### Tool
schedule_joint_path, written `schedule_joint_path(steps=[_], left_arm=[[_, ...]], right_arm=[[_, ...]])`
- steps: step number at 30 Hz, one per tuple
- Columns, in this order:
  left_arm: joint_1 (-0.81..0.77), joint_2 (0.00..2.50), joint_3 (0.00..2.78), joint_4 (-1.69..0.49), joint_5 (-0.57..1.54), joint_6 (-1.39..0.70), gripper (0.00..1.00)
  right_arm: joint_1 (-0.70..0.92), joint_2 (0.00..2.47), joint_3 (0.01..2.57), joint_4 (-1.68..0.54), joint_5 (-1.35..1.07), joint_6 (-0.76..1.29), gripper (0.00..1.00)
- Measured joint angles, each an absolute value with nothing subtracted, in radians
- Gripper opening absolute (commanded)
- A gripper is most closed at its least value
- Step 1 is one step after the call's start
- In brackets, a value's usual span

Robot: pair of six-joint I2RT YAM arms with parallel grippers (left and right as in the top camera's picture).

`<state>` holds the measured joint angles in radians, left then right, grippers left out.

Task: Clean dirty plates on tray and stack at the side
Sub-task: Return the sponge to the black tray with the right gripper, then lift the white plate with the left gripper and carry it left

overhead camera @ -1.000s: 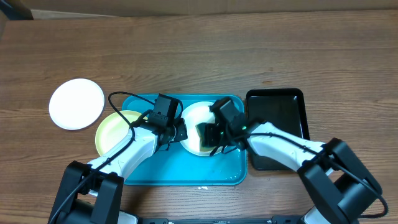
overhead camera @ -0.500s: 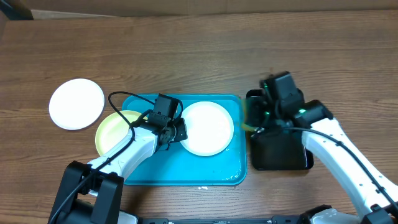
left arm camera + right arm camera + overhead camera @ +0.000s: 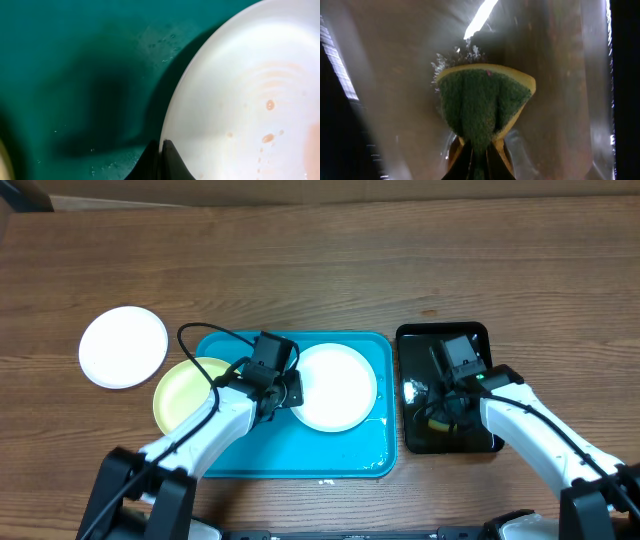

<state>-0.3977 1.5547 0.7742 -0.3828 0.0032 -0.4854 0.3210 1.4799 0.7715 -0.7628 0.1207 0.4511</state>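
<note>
As left claw [image 3: 161,159] pinches plate [image 3: 250,95], right [image 3: 479,156] clamps sponge [image 3: 481,100]

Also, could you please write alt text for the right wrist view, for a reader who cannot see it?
A green-faced sponge with a yellow edge is pinched in the jaws of the right gripper. Behind it lies the glossy floor of the black tray, with a bright light reflection.

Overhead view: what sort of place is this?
Likely a lab bench staged for dishwashing: wood-grain table, turquoise plastic tray holding a round white plate, green-and-yellow sponge over a glossy black tray.
</note>
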Motion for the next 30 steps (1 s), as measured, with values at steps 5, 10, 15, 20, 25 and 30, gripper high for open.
schedule_joint_path(steps=[5, 10, 15, 20, 25, 30], left_arm=[[-0.468, 1.438, 0.84, -0.506, -0.144, -0.451, 0.04], [-0.587, 1.314, 0.925, -0.637, -0.41, -0.409, 0.04], [-0.762, 1.248, 0.94, -0.686, -0.705, -0.35, 0.04], [-0.945, 1.247, 0.94, -0.701, -1.022, -0.308, 0.04], [-1.096, 1.247, 0.94, -0.703, -1.349, -0.284, 0.04], [-1.15, 1.247, 0.94, -0.703, -1.467, -0.268, 0.04]], right_arm=[[0.321, 1.483, 0.748, -0.747, 0.132, 0.451, 0.08], [0.321, 1.483, 0.746, -0.748, 0.138, 0.445, 0.7], [0.321, 1.483, 0.746, -0.75, 0.138, 0.445, 1.0], [0.321, 1.483, 0.745, -0.763, 0.138, 0.445, 1.0], [0.321, 1.483, 0.745, -0.763, 0.138, 0.445, 1.0], [0.321, 1.483, 0.745, -0.763, 0.139, 0.445, 1.0]])
